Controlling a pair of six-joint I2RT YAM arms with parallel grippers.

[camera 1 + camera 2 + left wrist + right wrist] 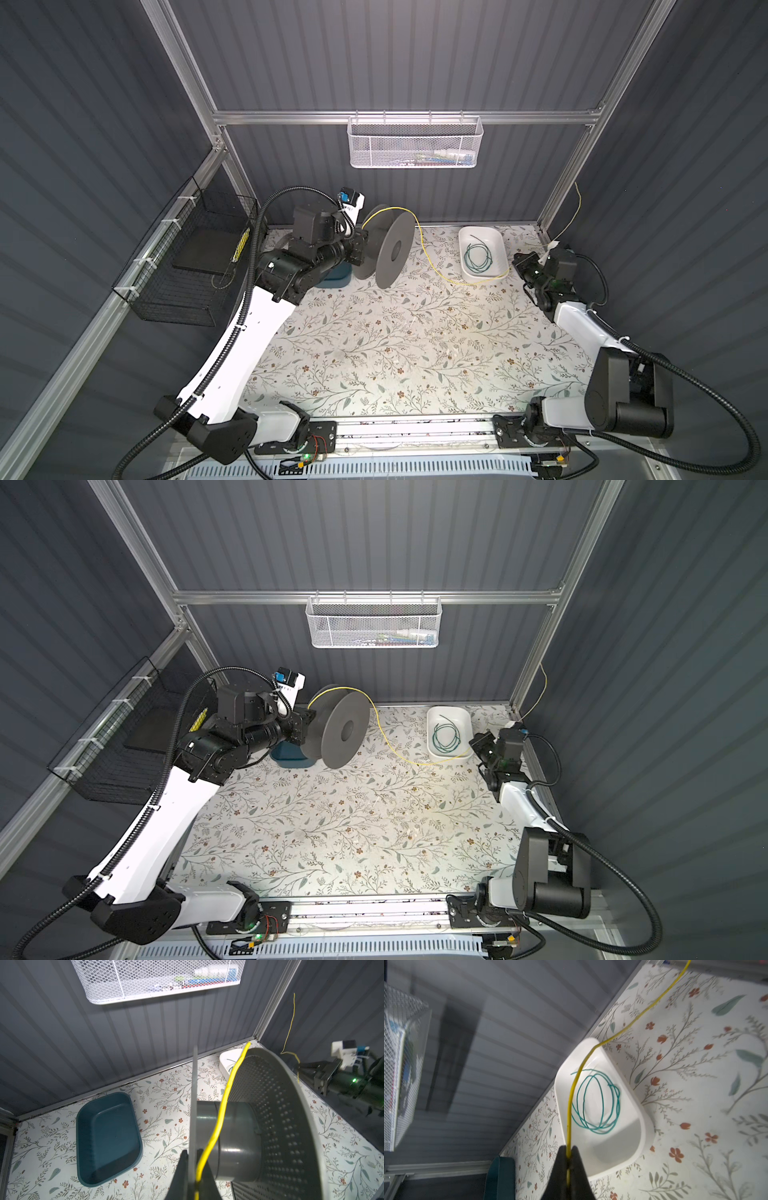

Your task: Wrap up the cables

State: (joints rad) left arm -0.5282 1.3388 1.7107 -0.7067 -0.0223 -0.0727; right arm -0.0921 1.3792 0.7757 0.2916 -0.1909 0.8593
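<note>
Right gripper (568, 1150) pinches yellow cable (569, 1109), clear only wrist-side.

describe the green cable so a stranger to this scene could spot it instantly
On the floral table, find the white tray at the far right corner. Inside lies the green cable. Unlike the yellow cable stretched past the tray, it is dark green and coiled in loose loops.
</note>
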